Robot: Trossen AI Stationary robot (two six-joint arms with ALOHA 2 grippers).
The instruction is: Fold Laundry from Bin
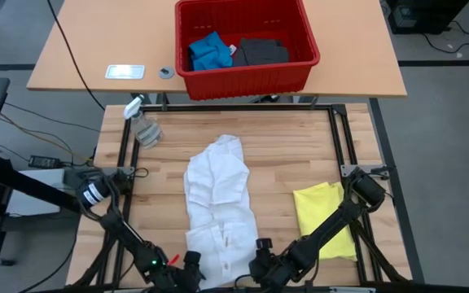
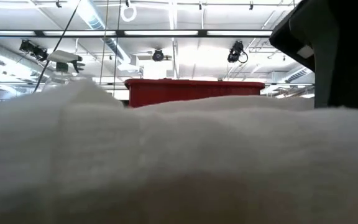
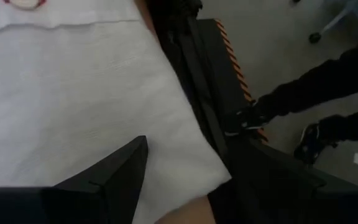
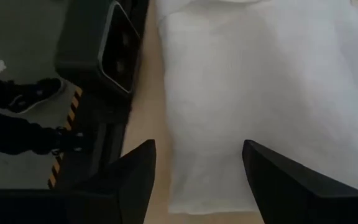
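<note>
The wooden desk [image 1: 316, 155] carries most of what matters, and a second tan desk [image 1: 80, 49] stands behind it with the red bin [image 1: 247, 69] on top. The bin holds a blue piece [image 1: 210, 50] and a dark grey piece [image 1: 260, 52], so those two look like work not yet started.

The white shirt [image 1: 218, 199] lies stretched lengthwise down the middle of the wooden desk, its near end at the front edge. I judge it is spread that way so both arms can reach that end together. The yellow T-shirt [image 1: 324, 218] sits well apart to the right as a compact bundle, seemingly set aside out of the folding space.

Both arms reach in to the shirt's near end. The left hand [image 1: 187, 267] is at that end's left side, its fingers [image 3: 114, 171] apart over the white cloth near a corner, clamped on nothing. The right hand [image 1: 265, 262] is at the right side, fingers [image 4: 135, 171] spread wide astride the cloth's edge, also holding nothing. That reads as the two lining up for a matched pinch.

A clear spray bottle [image 1: 142, 124] lies near the desk's far left corner, clear of the shirt.
</note>
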